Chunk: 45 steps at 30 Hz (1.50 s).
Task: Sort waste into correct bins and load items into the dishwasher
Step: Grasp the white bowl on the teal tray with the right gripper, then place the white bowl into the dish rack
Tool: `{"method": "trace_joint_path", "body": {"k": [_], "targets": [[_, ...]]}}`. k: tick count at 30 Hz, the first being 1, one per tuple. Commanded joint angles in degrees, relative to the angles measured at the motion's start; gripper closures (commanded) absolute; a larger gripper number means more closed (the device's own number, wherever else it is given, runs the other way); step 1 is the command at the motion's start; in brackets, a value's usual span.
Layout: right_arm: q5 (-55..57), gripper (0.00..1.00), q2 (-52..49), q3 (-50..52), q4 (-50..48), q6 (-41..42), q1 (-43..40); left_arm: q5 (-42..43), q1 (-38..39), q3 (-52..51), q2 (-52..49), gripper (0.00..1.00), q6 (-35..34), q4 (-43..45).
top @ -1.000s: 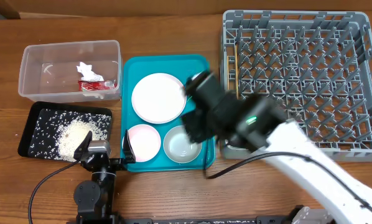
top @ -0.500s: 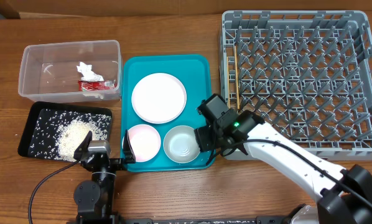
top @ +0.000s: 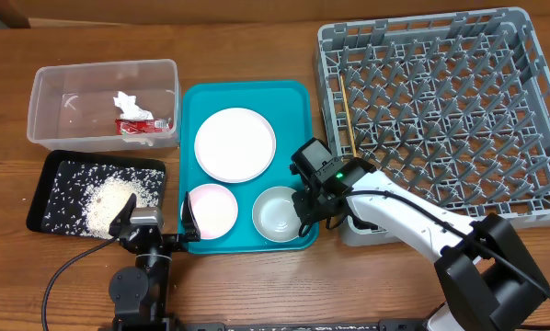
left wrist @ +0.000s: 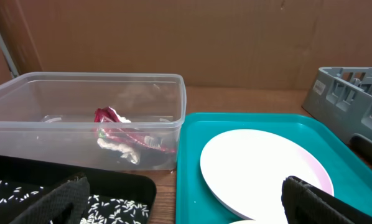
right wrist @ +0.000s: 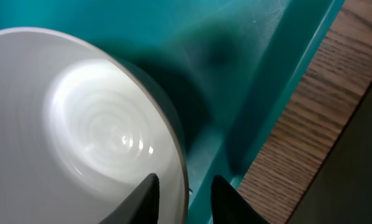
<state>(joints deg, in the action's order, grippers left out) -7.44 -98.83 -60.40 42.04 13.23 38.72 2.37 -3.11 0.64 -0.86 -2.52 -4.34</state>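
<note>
Right gripper (right wrist: 185,200) is straddling the right-hand rim of the pale grey bowl (top: 277,213), low in the middle of the overhead frame. Its jaws are standing narrowly apart, one finger inside the bowl and one outside against the teal tray (top: 293,99), and they are not yet pinching the rim. The left gripper (left wrist: 189,200) is waiting wide and empty at the lower left, beside the black tray (top: 100,156).

Waste sorting is looking finished: the red wrapper (top: 142,124) and the white tissue (top: 126,101) are lying in the clear tub (top: 105,66) at the upper left, and the rice (top: 109,198) is sitting in the black tray. Loading is the step in hand. The chopsticks (top: 347,115) are already lying along the left side of the dish rack (top: 323,55), while the white plate (top: 235,143) and the white bowl (top: 211,209) are waiting on the teal tray.

Next, the jaws probably need closing squarely on the thin rim. A firm grip matters, since the glazed wall is likely slippery, before lifting clear of the tray lip and swinging right to the rack.
</note>
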Motion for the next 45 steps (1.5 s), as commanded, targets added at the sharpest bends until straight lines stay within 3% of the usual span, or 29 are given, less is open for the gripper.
{"method": "trace_joint_path", "body": {"k": [1, 5, 13, 17, 20, 24, 38, 45], "targets": [[-0.2, 0.79, 0.1, 0.3, -0.3, -1.9, -0.1, 0.2, -0.3, -0.4, 0.6, 0.00, 1.3, 0.1], [-0.2, 0.96, 0.4, -2.4, 2.1, -1.7, -0.1, 0.2, -0.3, -0.4, 0.6, 0.00, 1.3, 0.1], [6.1, 0.96, 5.1, -17.2, 11.1, 0.4, -0.6, 0.2, -0.3, -0.4, 0.6, 0.00, 1.3, 0.1], [26.3, 0.96, 6.5, -24.6, 19.0, 7.7, -1.4, 0.2, -0.3, -0.4, 0.6, 0.00, 1.3, 0.1], [57.5, 0.96, 7.1, -28.6, 28.2, 22.1, -3.0, 0.2, -0.3, -0.4, 0.6, 0.00, 1.3, 0.1], [75.3, 0.96, 6.9, -28.3, 36.7, 34.8, -3.7, 0.2, -0.3, -0.4, 0.6, 0.00, 1.3, 0.1], [74.6, 0.96, -3.8, -22.5, 34.8, 36.3, -6.7, 0.2, -0.3, -0.4, 0.6, 0.00, 1.3, 0.1], [68.5, 0.96, -9.0, -22.4, 36.0, 36.3, -4.7, 0.2, -0.3, -0.4, 0.6, 0.00, 1.3, 0.1]]}}
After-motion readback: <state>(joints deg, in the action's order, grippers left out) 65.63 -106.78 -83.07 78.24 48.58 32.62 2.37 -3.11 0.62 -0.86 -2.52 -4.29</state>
